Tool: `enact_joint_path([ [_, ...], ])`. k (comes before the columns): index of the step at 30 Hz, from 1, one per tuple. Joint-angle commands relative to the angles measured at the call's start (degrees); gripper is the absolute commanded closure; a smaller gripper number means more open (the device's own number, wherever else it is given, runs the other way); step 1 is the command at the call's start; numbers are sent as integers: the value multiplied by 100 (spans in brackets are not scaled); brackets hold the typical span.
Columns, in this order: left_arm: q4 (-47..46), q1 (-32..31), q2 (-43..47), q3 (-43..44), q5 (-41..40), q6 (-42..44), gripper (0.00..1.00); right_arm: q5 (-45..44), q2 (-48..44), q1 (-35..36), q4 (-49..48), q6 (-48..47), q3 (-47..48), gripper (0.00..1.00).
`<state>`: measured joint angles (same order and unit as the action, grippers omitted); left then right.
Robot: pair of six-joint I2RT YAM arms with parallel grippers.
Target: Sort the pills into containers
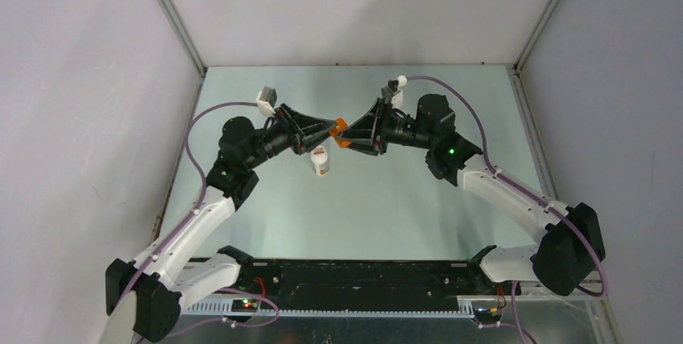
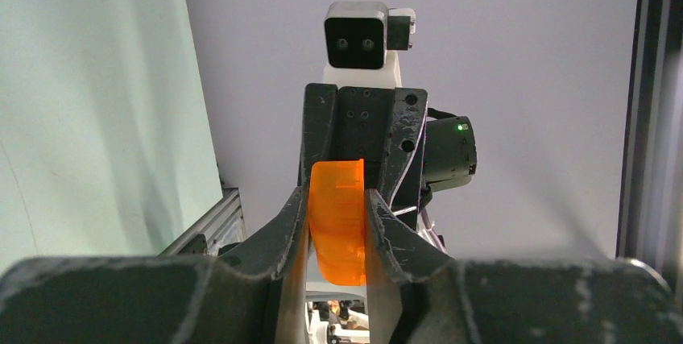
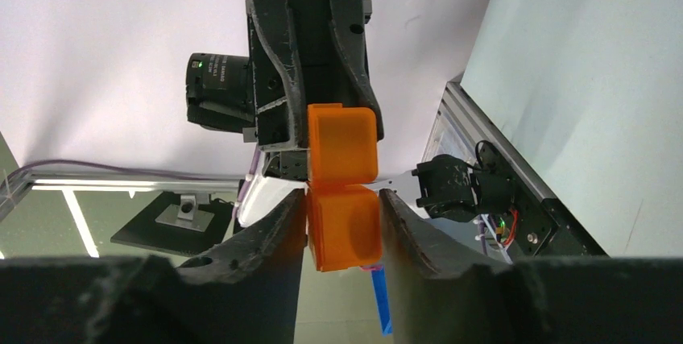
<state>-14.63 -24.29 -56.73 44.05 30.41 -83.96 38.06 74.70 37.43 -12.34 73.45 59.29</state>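
Top external view: both arms reach inward over the pale green table [image 1: 403, 215] and meet tip to tip at its middle.

- Left gripper [image 1: 331, 127]: fingers nearly closed, clamped on the orange box [image 1: 341, 131]. In the left wrist view its two fingers [image 2: 294, 223] press against opposite sides of the box, seen edge-on, with no gap showing.
- Right gripper [image 1: 349, 137]: also narrowed onto the orange box from the other side. In the right wrist view the fingers [image 3: 282, 223] flank the nearer orange block and touch it on both sides.
- Orange box: held off the table between the two grippers. The right wrist view shows it as two translucent boxy sections, one above the other and touching — the farther one sits at the left gripper's fingertips.
- White pill bottle [image 1: 320, 161]: white cap, red mark on its label, on the table just beside the left gripper's tip, on the near side, and apart from the box. It is upright.
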Motion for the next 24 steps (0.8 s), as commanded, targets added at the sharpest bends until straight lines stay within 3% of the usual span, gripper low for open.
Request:
enact_joint_path([
  [1,-178,26,18,339,94,-19,100,221,75,58,-143,-39,222,62],
  [9,-158,29,9,319,92,-28,100,152,26,58,-168,-86,218,83],
  [13,-141,22,14,315,96,-11,100,174,25,63,-139,-116,222,87],
  [14,-139,21,13,317,96,2,100,168,26,63,-129,-127,223,85],
  [16,-129,28,15,314,96,21,100,127,-1,56,-70,-176,216,70],
  [17,-117,23,13,314,96,34,100,98,-28,50,-8,-244,215,57],
  [20,-64,30,26,314,84,111,100,-59,-116,43,148,-413,222,38],
  [23,9,25,34,308,71,175,100,-59,-155,1,174,-498,216,43],
  [24,11,28,32,300,75,195,97,-52,-143,-14,165,-498,220,48],
])
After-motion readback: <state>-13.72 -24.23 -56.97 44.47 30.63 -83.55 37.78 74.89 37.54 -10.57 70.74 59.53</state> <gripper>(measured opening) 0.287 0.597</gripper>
